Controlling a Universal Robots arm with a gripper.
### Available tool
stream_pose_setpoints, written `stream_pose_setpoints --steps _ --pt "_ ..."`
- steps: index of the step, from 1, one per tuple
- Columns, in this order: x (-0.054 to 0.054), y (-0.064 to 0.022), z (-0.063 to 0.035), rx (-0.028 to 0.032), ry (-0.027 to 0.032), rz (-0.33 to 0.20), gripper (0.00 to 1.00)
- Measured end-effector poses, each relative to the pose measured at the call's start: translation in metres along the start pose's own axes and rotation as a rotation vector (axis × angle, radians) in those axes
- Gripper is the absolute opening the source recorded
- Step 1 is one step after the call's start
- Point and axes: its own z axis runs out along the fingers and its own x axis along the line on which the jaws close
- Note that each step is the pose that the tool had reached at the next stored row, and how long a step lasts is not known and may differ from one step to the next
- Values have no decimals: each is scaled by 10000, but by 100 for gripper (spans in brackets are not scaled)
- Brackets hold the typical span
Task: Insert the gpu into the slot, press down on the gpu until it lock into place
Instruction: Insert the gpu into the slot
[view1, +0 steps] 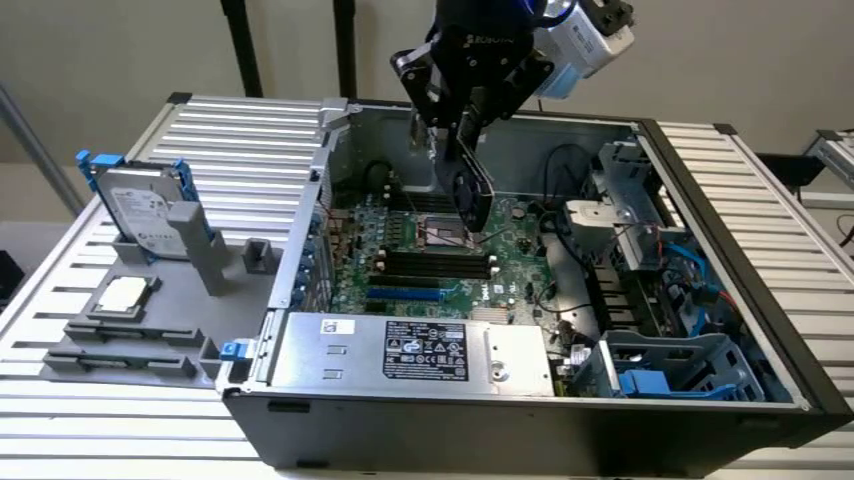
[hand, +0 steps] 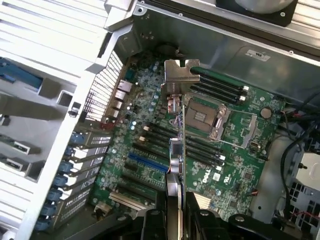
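In the exterior view the gripper (view1: 461, 135) grasps the gpu (view1: 467, 195), held upright over the motherboard (view1: 521, 250), apart from the blue slot (view1: 404, 295). In the wrist view the clamped card appears edge-on, with the slot near it

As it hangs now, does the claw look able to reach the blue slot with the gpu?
Probably yes: the claw holds the gpu above the open case, and the slot lies bare, with nothing over it, though it is offset from the gpu.
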Motion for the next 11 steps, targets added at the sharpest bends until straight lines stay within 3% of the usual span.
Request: stream_pose_setpoints --steps 11 --pt "0 0 4 79 153 -2003 26"
